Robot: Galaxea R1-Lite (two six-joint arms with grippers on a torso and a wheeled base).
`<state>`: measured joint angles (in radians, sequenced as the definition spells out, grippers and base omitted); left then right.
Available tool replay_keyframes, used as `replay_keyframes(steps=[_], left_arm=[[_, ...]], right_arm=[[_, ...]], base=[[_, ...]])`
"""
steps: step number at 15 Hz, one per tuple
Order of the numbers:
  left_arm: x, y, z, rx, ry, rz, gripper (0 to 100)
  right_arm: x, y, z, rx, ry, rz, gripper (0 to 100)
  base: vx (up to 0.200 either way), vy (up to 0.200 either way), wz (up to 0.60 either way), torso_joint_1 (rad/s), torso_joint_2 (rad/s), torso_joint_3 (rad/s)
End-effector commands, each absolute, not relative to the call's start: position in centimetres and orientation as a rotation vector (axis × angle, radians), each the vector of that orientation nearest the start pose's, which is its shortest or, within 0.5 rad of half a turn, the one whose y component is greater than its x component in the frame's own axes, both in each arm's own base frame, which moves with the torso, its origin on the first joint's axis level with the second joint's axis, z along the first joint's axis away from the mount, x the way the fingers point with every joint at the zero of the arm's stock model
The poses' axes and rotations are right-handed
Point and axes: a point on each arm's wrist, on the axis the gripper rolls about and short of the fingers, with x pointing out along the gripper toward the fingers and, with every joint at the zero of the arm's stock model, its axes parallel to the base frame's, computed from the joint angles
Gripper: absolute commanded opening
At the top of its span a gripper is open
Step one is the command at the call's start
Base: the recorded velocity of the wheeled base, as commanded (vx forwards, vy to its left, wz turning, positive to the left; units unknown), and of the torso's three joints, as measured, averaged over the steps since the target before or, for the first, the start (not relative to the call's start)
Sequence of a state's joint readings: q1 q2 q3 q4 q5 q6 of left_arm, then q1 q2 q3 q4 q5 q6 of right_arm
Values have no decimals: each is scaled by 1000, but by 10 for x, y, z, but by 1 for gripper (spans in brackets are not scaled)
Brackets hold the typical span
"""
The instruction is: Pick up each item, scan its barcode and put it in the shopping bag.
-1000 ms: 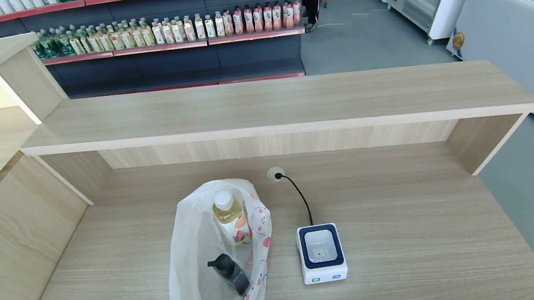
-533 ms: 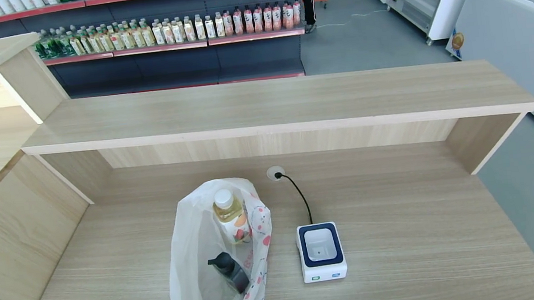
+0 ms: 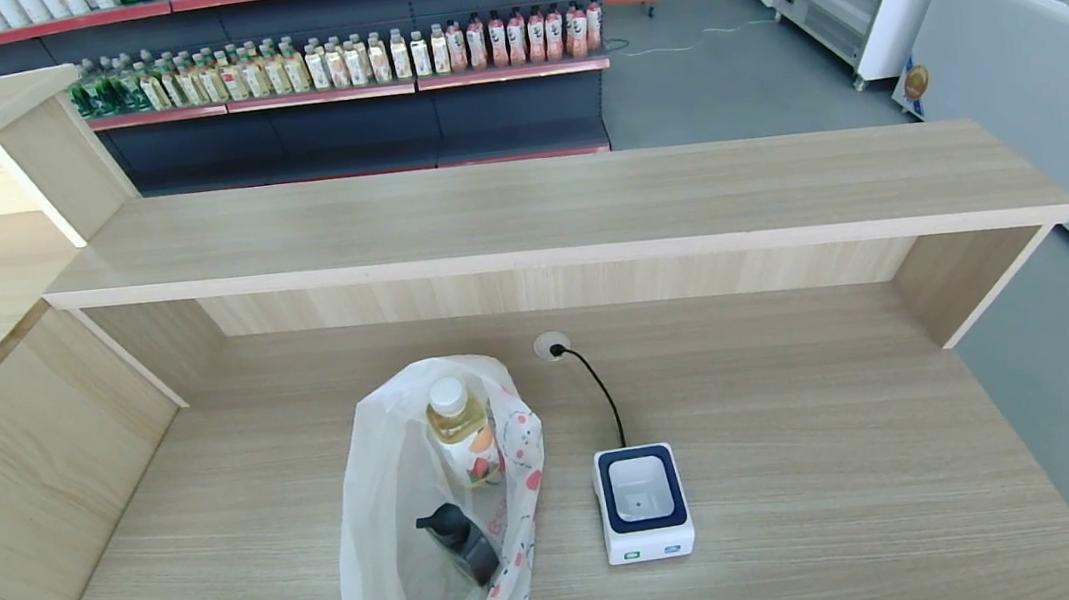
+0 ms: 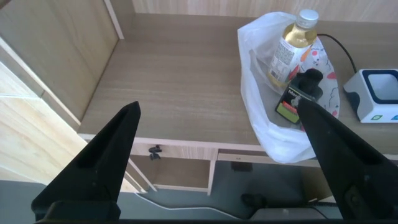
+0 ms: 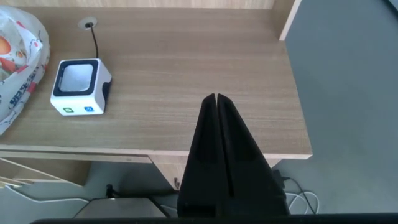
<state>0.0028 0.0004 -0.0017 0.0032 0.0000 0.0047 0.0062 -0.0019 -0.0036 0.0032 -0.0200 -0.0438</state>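
While the left gripper (image 4: 217,104) has its fingers spread wide and empty, the right gripper (image 5: 216,99) has its own pressed flat together on nothing; both hang at the near edge of the counter (image 3: 816,469). On it stands the shopping bag (image 3: 389,528), holding an upright yellow-drink bottle (image 3: 457,430) and a black bottle (image 3: 462,545) leaning below it. Just beside the bag sits the scanner (image 3: 643,502).

Left claw (image 4: 217,158) gapes wide; right claw (image 5: 216,106) is pressed closed.

Bottle (image 3: 460,437) and pump dispenser (image 3: 465,545) sit in shopping bag (image 3: 376,519), left of scanner (image 3: 645,507) on counter (image 3: 816,469).
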Motion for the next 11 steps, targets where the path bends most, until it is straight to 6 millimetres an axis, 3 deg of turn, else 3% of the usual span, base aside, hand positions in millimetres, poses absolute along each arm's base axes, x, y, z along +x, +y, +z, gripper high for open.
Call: replay_keyframes(steps=[1, 11], left_arm=[[-23, 0, 76, 5, 2, 3, 100], [-23, 0, 76, 5, 2, 3, 100]], right_arm=[[-23, -1, 76, -44, 0, -14, 0], [-23, -1, 76, -52, 0, -14, 0]], base=[[0, 0, 0, 0, 0, 0], [0, 0, 0, 0, 0, 0]])
